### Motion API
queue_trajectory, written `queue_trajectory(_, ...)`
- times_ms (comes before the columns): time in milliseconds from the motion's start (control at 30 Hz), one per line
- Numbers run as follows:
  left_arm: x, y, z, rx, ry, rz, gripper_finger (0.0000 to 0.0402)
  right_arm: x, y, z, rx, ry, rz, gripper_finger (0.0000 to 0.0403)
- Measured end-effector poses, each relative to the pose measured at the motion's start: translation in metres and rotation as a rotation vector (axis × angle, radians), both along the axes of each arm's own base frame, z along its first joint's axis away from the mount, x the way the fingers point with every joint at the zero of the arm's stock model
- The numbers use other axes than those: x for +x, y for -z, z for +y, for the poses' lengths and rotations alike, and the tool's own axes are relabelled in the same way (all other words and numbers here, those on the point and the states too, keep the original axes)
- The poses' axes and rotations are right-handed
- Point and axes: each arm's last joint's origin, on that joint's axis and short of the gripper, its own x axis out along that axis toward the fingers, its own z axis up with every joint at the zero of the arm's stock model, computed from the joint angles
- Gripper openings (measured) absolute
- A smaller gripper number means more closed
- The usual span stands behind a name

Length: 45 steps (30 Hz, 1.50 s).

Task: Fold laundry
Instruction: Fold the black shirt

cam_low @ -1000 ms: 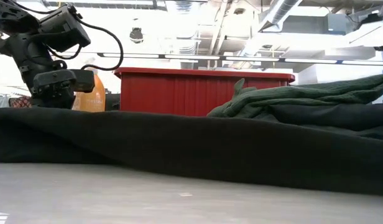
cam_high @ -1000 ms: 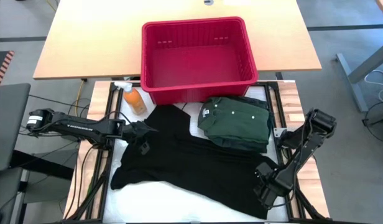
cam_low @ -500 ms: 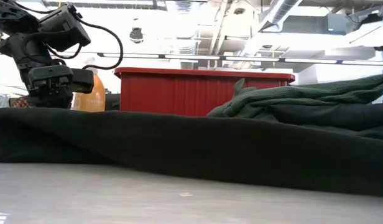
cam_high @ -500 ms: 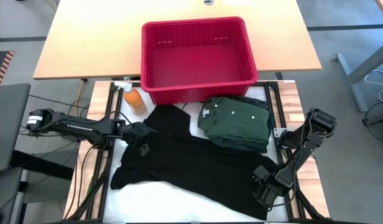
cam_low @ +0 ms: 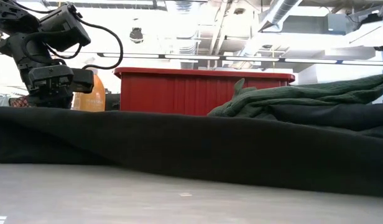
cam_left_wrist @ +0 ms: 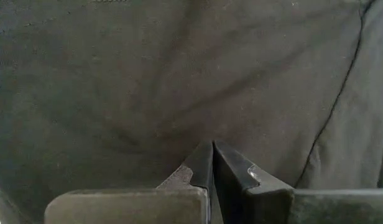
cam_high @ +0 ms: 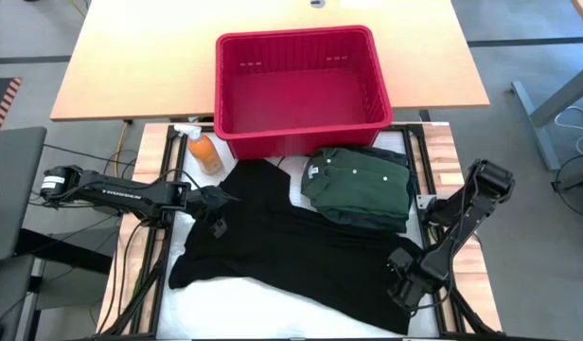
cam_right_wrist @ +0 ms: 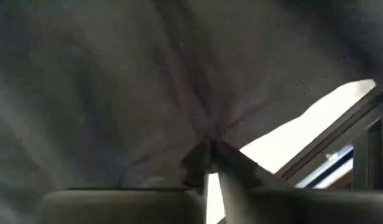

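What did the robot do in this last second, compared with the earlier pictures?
The right gripper, at the black garment's near right corner, closed its fingers and now pinches the cloth there. The left gripper stayed shut on the garment's left edge. The folded green shirt, red basket and orange bottle have not moved.

— What do the arms look like?
— Both are dark, nearly black — slim links with chunky joints. The left arm [cam_high: 112, 189] carries small white lettering along its long link, and a black cable loops off its wrist housing.
— And the hands?
— The left hand [cam_left_wrist: 213, 163] has two dark wedge-shaped fingers on a grey crossbar. The right hand [cam_right_wrist: 207, 163] has the same dark fingers and pale bar, on a blocky black wrist.
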Motion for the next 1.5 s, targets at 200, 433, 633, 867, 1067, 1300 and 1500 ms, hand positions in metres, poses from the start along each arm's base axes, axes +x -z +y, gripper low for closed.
queue_trajectory(200, 0.0, 0.0, 0.0, 0.0, 0.0, 0.0, 0.0, 0.004, -0.005, -0.006, 0.012, 0.036, -0.007, 0.015)
queue_trajectory(433, 0.0, 0.0, 0.0, 0.0, 0.0, 0.0, 0.0, 0.004, -0.002, -0.004, 0.024, 0.014, 0.023, 0.0236)
queue_trajectory(633, 0.0, 0.0, 0.0, 0.004, 0.005, 0.001, 0.0, 0.002, 0.007, 0.001, 0.008, -0.03, 0.053, 0.0245)
queue_trajectory(867, 0.0, 0.0, 0.0, 0.003, 0.004, 0.001, 0.0, 0.004, 0.013, 0.003, 0.005, -0.045, 0.054, 0.0173)
queue_trajectory(1067, 0.0, 0.0, 0.0, 0.002, 0.002, 0.0, 0.0, 0.004, 0.013, 0.003, 0.006, -0.045, 0.061, 0.0042)
queue_trajectory(1300, 0.0, -0.001, -0.001, -0.021, 0.001, -0.009, 0.0, 0.005, -0.001, 0.005, 0.052, -0.067, 0.045, 0.0021)
queue_trajectory(1500, 0.004, -0.014, -0.001, -0.036, 0.011, -0.148, 0.0, 0.006, -0.026, 0.007, 0.138, -0.096, -0.023, 0.0014)
